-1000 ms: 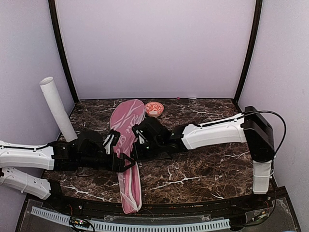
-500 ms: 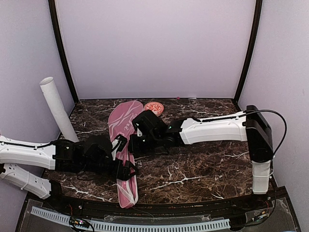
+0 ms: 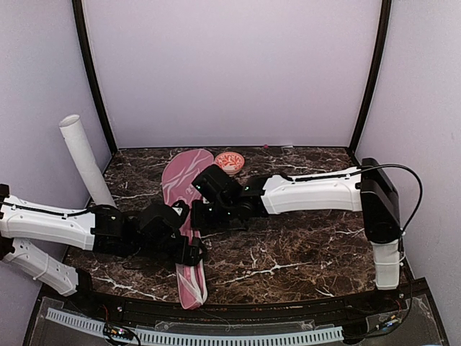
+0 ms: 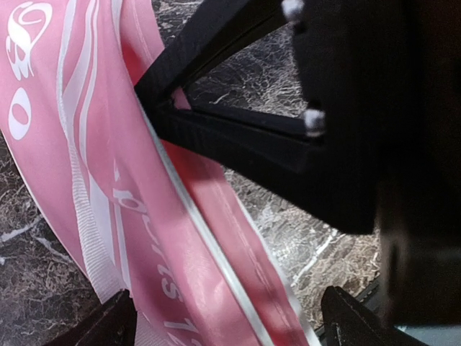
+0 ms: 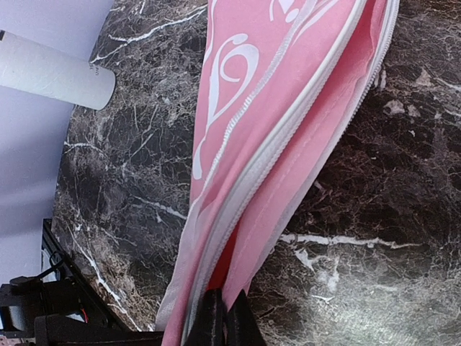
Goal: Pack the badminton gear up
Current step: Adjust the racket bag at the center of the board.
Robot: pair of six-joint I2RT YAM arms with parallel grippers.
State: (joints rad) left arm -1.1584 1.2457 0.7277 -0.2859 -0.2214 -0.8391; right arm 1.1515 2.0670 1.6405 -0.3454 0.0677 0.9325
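The pink racket cover (image 3: pixel 186 189) lies lengthwise on the marble table, its narrow end near the front edge. My right gripper (image 3: pixel 196 215) is shut on the cover's zipper edge, seen as closed black fingertips (image 5: pixel 222 317) pinching the fabric. A red strip (image 5: pixel 225 268) shows inside the cover's opening. My left gripper (image 3: pixel 191 249) is open and straddles the cover's narrow part (image 4: pixel 180 238), one finger (image 4: pixel 115 321) on each side of it. The white tube (image 3: pixel 86 162) leans against the left wall. No rackets or shuttlecocks show outside the cover.
A small red-and-white patterned bowl (image 3: pixel 229 161) stands at the back, just right of the cover's wide end. The white tube's end (image 5: pixel 50 72) juts over the table's left side. The table's front edge (image 3: pixel 252 297) is close to the cover's tip.
The cover's wide end has hardly moved and its tip has drawn back slightly from the front edge. The left gripper has hardly moved sideways and opened wider. The right gripper has hardly moved, still pinching.
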